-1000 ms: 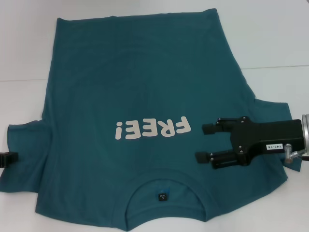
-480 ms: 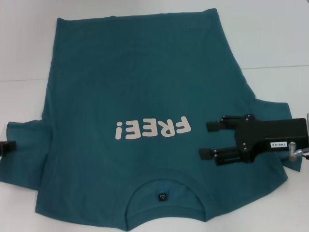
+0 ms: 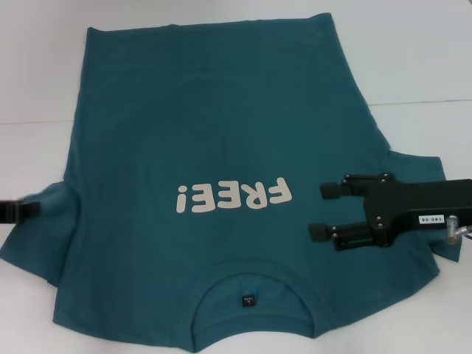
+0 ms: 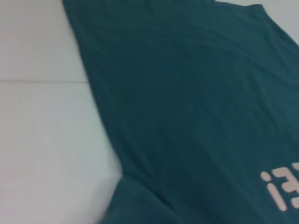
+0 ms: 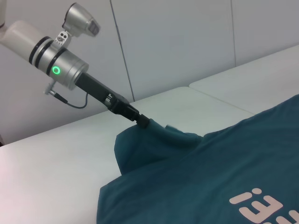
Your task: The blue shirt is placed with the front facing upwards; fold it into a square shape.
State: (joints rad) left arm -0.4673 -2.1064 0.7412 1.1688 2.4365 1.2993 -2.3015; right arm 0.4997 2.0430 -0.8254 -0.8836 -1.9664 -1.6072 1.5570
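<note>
Blue shirt [image 3: 214, 147]: lies flat on the white table [image 3: 420, 66], front up; collar and neck label [image 3: 249, 299] nearest me, FREE! lettering [image 3: 232, 196] mid-chest, hem at the far edge.
Left gripper [image 3: 31, 209]: at my left sleeve [image 3: 40, 236]; fingertips at the cloth's edge. In the right wrist view the sleeve [image 5: 154, 140] rises to a peak at the fingertips, so I judge them pinched on it, lifting it to fold inward.
Right gripper [image 3: 321, 210]: fingers spread apart, hovering over the shirt near the right sleeve [image 3: 417, 169], holding nothing; probably placed to take that sleeve.
Obstructions: none seen on the table; a seam [image 3: 424, 103] crosses its surface beyond the sleeve.
</note>
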